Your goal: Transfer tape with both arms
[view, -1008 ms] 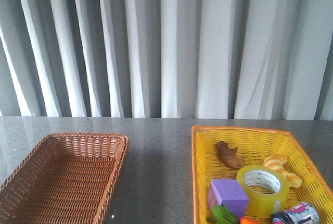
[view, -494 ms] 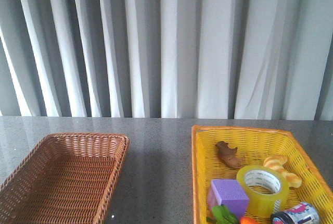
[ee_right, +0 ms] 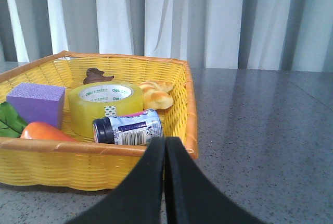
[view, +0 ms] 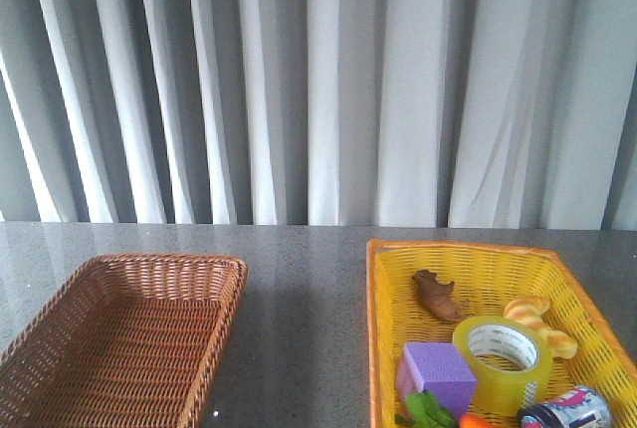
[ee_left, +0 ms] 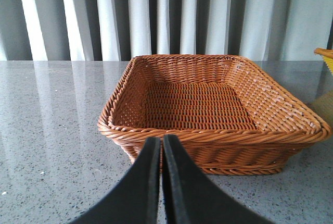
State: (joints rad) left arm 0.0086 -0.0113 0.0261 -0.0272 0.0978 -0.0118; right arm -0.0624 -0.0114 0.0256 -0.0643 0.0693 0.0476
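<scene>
Front view: tape (view: 503, 361) lies flat in the yellow basket (view: 382, 328) on the right side of the table (view: 304, 299), hole facing up, so its axis runs roughly vertical with a slight tilt toward the camera. No real long axis; it's a squat ring, wider than tall. Purple cube (view: 438, 369) sits touching or just beside it on the left, bread piece (view: 538, 321) just behind, brown toy (view: 437, 296) further back, printed can (view: 569, 410) in front. Brown wicker basket (view: 119, 338) on the left has nothing in it, likely the drop target. Neither arm shows here.

Left wrist view: left end effector (ee_left: 162, 148) has fingers pressed together, nothing held, aimed at the wicker basket's near rim (ee_left: 208, 133). Reads as parked on the receiving side. Tape not in this view.

Right wrist view: right end effector (ee_right: 165, 148) is likewise closed tight and empty, sitting outside the yellow basket's near wall (ee_right: 104, 156). Tape (ee_right: 105, 107) is inside, behind the can (ee_right: 128, 128) lying on its side, with the cube (ee_right: 36, 104) beside it and a carrot (ee_right: 44, 132) and green leaf (ee_right: 9, 120) nearer that corner. White core label faces up. My read: pickup not started; right arm is the nearer one, and will need to open and come down over the rim.
</scene>
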